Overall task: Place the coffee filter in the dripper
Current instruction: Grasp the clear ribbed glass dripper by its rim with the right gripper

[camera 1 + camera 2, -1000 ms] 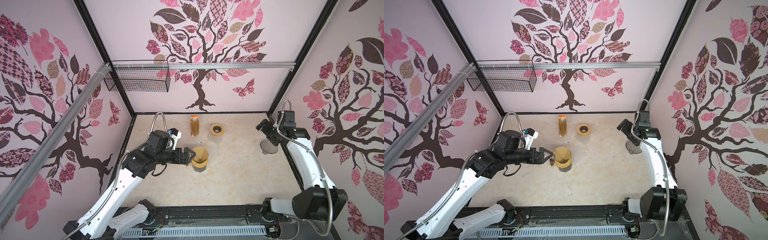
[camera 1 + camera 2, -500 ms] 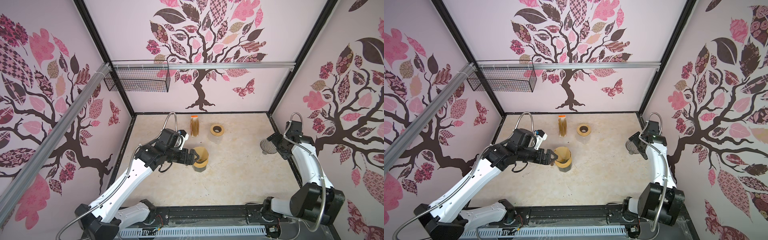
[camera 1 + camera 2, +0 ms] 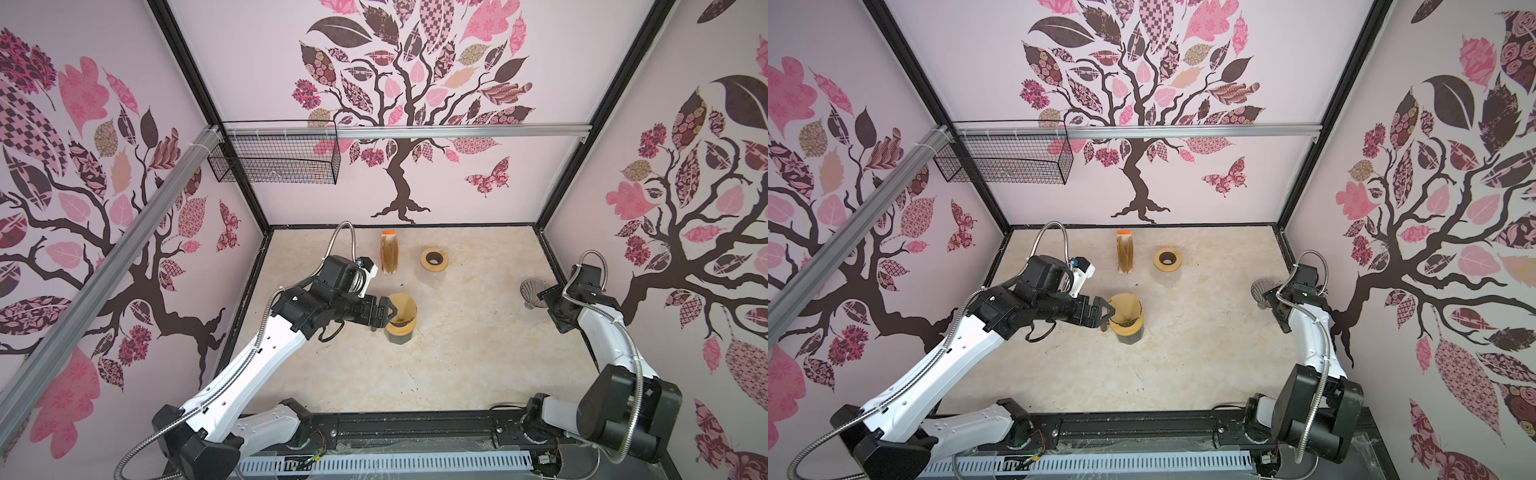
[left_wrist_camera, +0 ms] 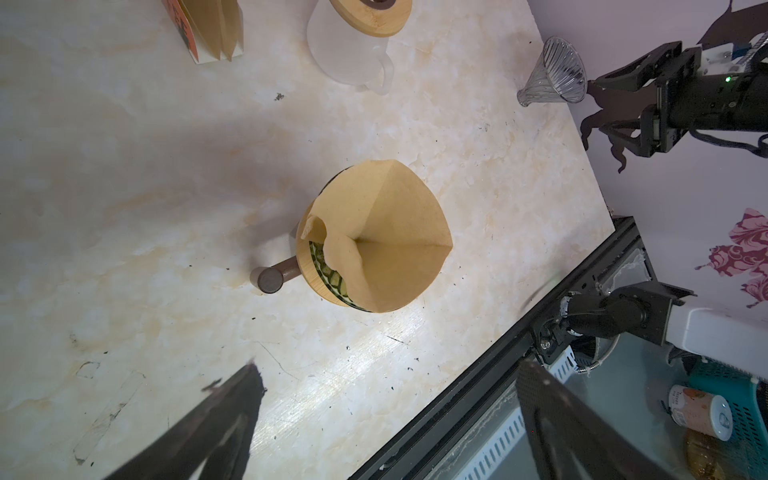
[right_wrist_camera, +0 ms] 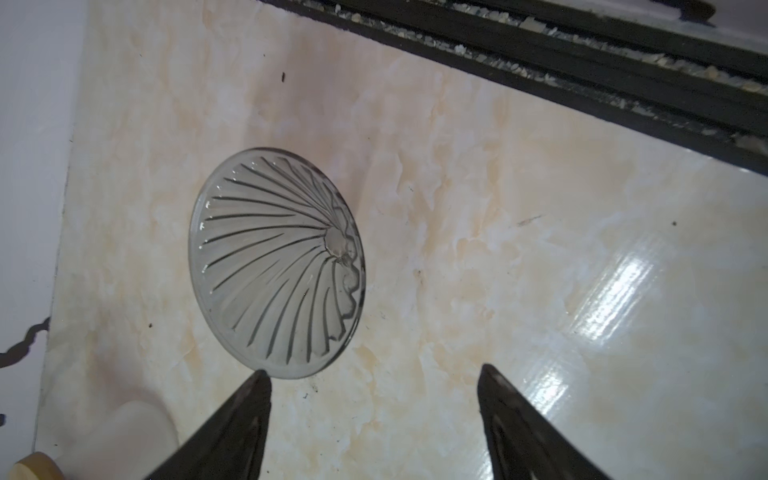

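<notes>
A brown paper coffee filter (image 3: 402, 304) (image 3: 1126, 308) (image 4: 390, 237) sits opened as a cone in the wood-rimmed dripper (image 4: 308, 272) (image 3: 398, 331), which has a brown handle and rests on a dark cup. One flap of the filter folds inward. My left gripper (image 3: 384, 316) (image 3: 1105, 318) (image 4: 388, 368) hovers just left of it, open and empty. At the right edge a clear ribbed glass cone (image 3: 533, 289) (image 3: 1262, 289) (image 5: 274, 257) lies tilted on the table. My right gripper (image 5: 374, 370) (image 3: 545, 297) is open beside it, one fingertip close to its rim.
A holder of spare filters (image 3: 389, 257) (image 3: 1125, 257) and a glass carafe with a holed wooden lid (image 3: 433, 258) (image 3: 1167, 259) stand at the back. A wire basket (image 3: 274, 158) hangs on the back wall. A black rail (image 3: 415, 428) borders the front.
The right gripper came down from the back right to beside the glass cone, and its jaws narrowed a little. The left arm shifted its elbow; its gripper stayed open by the filter.
</notes>
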You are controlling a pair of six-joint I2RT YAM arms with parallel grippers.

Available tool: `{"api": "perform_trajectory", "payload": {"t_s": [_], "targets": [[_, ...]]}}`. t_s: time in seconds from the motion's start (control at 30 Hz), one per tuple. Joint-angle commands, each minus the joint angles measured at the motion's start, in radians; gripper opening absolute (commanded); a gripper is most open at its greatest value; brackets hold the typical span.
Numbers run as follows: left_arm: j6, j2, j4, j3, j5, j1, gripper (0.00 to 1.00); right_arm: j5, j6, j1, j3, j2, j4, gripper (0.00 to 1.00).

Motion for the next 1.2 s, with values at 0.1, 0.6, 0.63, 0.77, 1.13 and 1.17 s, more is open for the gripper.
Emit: {"api": "perform_trajectory", "payload": {"t_s": [0.1, 0.6, 0.63, 0.77, 1.13, 1.17], "targets": [[0.037, -0.055, 0.025, -0.002, -0.042, 0.004, 0.98, -0.039, 0.015, -0.031, 0.024, 0.053, 0.063, 0.69], [0.047, -0.071, 0.032, -0.015, -0.049, 0.004, 0.98, -0.121, 0.048, -0.044, -0.002, 0.151, 0.139, 0.43], [0.048, -0.071, 0.032, -0.013, -0.048, 0.004, 0.98, -0.123, 0.047, -0.043, -0.004, 0.152, 0.145, 0.41], [0.047, -0.074, 0.033, -0.016, -0.05, 0.004, 0.98, -0.135, 0.05, -0.044, -0.001, 0.17, 0.152, 0.36], [0.047, -0.07, 0.038, -0.017, -0.049, 0.004, 0.98, -0.159, 0.059, -0.045, -0.025, 0.181, 0.176, 0.22], [0.047, -0.069, 0.038, -0.017, -0.049, 0.004, 0.98, -0.159, 0.06, -0.045, -0.027, 0.182, 0.178, 0.22]]}}
